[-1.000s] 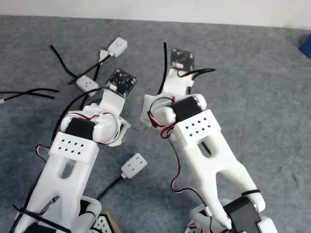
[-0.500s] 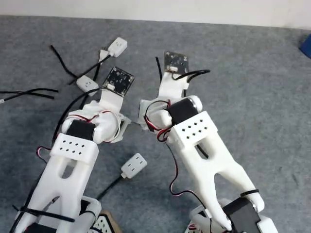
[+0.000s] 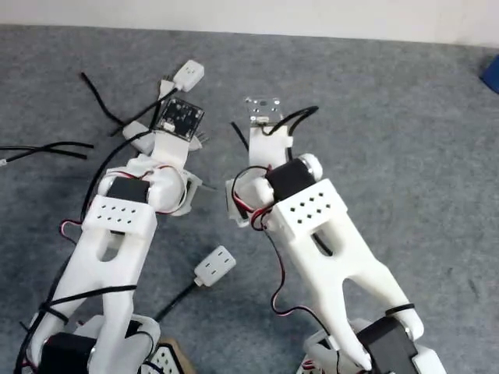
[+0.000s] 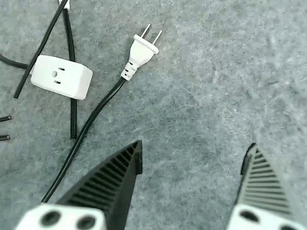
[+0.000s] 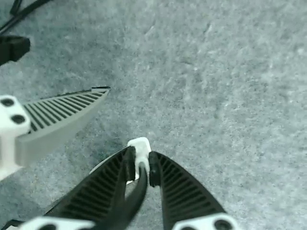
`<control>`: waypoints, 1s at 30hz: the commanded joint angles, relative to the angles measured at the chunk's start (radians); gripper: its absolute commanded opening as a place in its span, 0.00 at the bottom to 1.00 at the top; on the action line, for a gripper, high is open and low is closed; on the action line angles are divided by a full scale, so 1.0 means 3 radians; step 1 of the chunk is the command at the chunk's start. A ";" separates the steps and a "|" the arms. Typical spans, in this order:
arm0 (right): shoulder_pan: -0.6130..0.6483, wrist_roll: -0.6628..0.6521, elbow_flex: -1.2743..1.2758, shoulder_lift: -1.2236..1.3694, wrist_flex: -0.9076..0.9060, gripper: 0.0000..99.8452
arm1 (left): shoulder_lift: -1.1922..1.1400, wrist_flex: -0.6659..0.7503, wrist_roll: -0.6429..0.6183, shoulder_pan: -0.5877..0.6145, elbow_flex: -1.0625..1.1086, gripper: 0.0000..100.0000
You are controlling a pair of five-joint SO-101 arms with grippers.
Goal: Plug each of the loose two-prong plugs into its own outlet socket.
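Note:
My right gripper is shut on a white two-prong plug, whose black cable runs back between the fingers. My left gripper hangs open over bare carpet. Beyond it lie a loose white plug on a black cable and a white outlet socket. One left finger appears close beside the held plug in the right wrist view. In the high view both wrists sit near the middle, with one socket at the far left and another socket between the arms near the front.
Several black cables trail across the grey carpet at the left. A blue object sits at the right edge. The two arms stand close together; open carpet lies to the right.
The left wrist swung forward and left toward the far sockets. The right wrist, with its plug, shifted left and closer to the left gripper.

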State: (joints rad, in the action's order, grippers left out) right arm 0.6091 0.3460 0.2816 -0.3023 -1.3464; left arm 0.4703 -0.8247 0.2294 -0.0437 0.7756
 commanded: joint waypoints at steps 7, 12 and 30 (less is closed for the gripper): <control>0.0478 -0.0639 0.0182 -0.0049 -0.0064 0.01 | -0.0028 0.0077 -0.0343 0.0688 -0.0197 0.33; 0.0693 -0.0537 0.0407 -0.0049 0.0105 0.01 | -0.0033 0.0072 -0.0496 0.1005 -0.0212 0.33; 0.0611 -0.0593 0.0729 -0.0049 0.0652 0.01 | -0.0038 0.0072 -0.0440 0.0959 -0.0202 0.33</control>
State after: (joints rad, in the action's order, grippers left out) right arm 0.8040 0.1956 0.5163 -0.3023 -1.1669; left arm 0.4580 -0.8247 0.0913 0.2493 0.7557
